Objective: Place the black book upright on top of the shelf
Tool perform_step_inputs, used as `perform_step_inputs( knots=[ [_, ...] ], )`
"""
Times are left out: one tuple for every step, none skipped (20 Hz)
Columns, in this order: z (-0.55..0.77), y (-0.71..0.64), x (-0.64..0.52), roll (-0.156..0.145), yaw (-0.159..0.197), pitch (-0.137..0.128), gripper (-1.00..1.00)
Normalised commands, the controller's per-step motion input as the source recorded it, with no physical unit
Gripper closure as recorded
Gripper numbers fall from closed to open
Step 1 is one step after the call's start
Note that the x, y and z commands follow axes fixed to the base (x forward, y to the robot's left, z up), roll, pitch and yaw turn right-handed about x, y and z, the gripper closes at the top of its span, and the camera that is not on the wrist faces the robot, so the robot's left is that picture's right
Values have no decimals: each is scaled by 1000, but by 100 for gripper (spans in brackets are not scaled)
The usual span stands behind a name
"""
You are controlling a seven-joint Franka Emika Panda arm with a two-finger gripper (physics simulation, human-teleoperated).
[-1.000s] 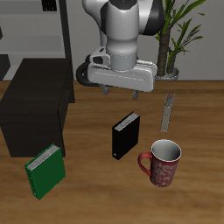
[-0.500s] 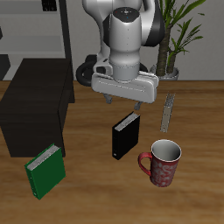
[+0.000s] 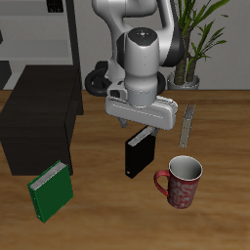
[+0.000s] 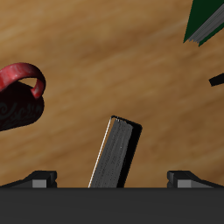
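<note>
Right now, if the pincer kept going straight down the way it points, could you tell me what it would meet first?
Most likely the top edge of the black book, standing upright on the table directly beneath the pincer; the gap left is hard to judge.

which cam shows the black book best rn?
Exterior view: the black book is almost unobstructed, standing on edge on the table, spine and white pages clear, beneath the open pincer fingers. The wrist view shows only part of it; the pincer hides the rest.
</note>
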Motion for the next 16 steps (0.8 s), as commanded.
perform_step_inputs(
  knots=[
    [-381,11,39,-21,43,63,-100],
    [-367,-1,66,9,33,45,-100],
    [-428,-43,51,-11,-52,72,-100],
    [-302,64,33,2,27,48,-100],
    [-308,78,73,41,12,70,-100],
    [-351,28,44,15,-24,82,-100],
    [-236,61,3,40,42,-10,-100],
    [-234,-70,-95,-22,-58,76,100],
    [-124,6,60,28,31,-9,100],
    [-185,-131,28,-17,-38,58,100],
    [-24,-35,-29,15,-7,-4,100],
    [-95,-132,-3,-9,6,-6,100],
    [-141,-178,-39,-7,-69,60,100],
    [34,34,81,0,0,0,100],
    [20,-37,-19,31,19,-28,100],
    [-9,-200,29,-16,-56,41,100]
  ],
)
